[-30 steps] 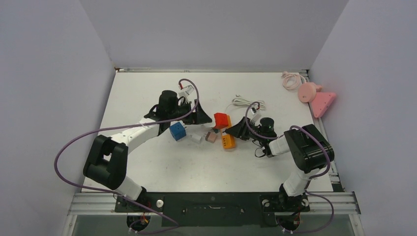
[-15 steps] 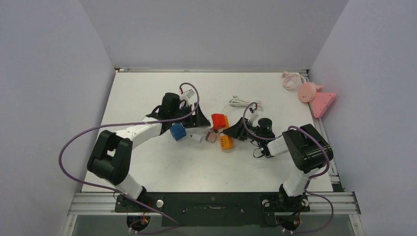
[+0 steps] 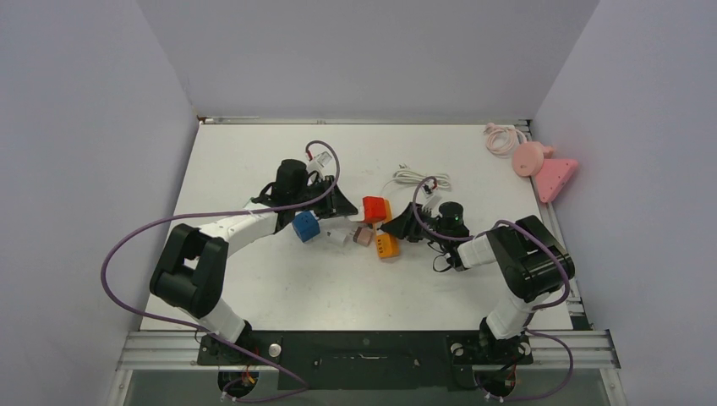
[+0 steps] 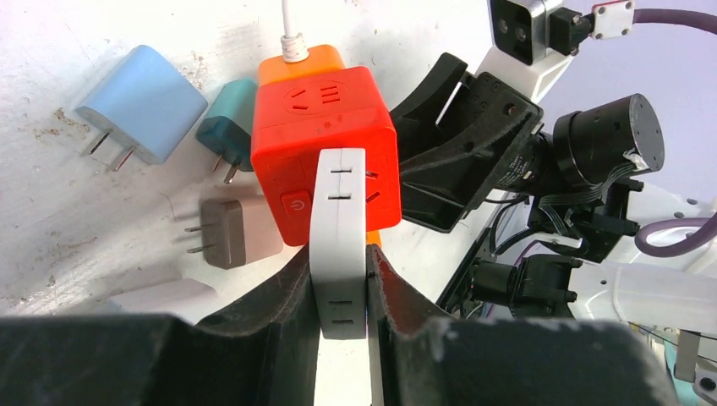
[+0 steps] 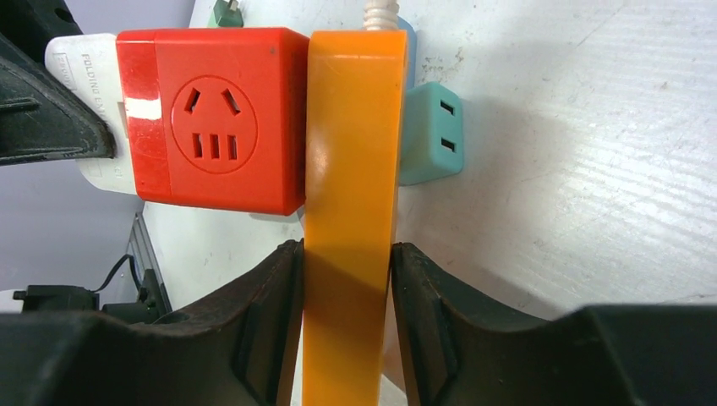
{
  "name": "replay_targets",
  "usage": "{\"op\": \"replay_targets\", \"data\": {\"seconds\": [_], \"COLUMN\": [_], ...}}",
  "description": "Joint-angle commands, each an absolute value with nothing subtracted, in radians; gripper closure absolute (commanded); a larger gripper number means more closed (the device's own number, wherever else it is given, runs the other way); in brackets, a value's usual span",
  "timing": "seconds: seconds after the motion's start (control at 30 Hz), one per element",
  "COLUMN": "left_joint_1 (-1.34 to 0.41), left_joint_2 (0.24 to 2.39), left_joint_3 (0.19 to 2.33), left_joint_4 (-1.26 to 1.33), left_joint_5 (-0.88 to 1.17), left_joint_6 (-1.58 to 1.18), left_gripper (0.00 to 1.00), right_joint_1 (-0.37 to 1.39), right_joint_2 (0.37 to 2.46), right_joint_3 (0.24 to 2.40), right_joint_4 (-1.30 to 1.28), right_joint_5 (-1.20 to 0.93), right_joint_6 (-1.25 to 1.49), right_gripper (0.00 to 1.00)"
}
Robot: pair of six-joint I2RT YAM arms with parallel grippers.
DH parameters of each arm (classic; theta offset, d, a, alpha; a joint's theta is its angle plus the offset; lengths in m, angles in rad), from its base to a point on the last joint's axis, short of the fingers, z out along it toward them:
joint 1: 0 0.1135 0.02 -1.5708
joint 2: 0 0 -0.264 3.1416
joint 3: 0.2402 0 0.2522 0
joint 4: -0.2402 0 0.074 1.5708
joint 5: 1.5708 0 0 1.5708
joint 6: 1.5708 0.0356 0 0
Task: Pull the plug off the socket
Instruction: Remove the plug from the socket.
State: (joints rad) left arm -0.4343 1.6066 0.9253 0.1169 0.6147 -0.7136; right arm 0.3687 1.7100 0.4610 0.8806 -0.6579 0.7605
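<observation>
Left gripper (image 4: 338,264) clamps the plug (image 4: 338,199), right gripper (image 5: 347,254) the socket (image 5: 351,127) — chargers (image 4: 144,101) just beside; white table (image 3: 254,152) spreads wide to grey walls (image 3: 363,51).

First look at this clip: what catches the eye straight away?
The bright red socket cube in the middle of the table stands out, gripped from both sides. The left hand is shut on the white plug plugged into its side, while the right hand clamps the orange strip joined to it. A pale blue charger and other spare ones lie on the table beside it.
</observation>
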Motion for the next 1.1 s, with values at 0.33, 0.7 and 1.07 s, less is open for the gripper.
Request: {"op": "replay_targets", "data": {"seconds": [0.33, 0.7, 1.07], "left_joint_1": [-0.436, -0.439, -0.447], "left_joint_2": [1.650, 1.647, 1.651], "left_joint_3": [0.927, 0.919, 0.918], "left_joint_4": [0.112, 0.133, 0.134], "left_joint_5": [0.589, 0.596, 0.594], "left_joint_6": [-0.695, -0.712, -0.712], "left_gripper": [1.00, 1.00, 1.00], "right_joint_1": [0.398, 0.508, 0.609], "right_joint_2": [1.565, 1.355, 1.460], "right_joint_3": [0.526, 0.699, 0.861], "right_joint_4": [0.720, 0.263, 0.090], "right_joint_5": [-0.497, -0.112, -0.090], "right_joint_6": [0.619, 0.500, 0.503], "right_gripper": [0.02, 0.02, 0.07]}}
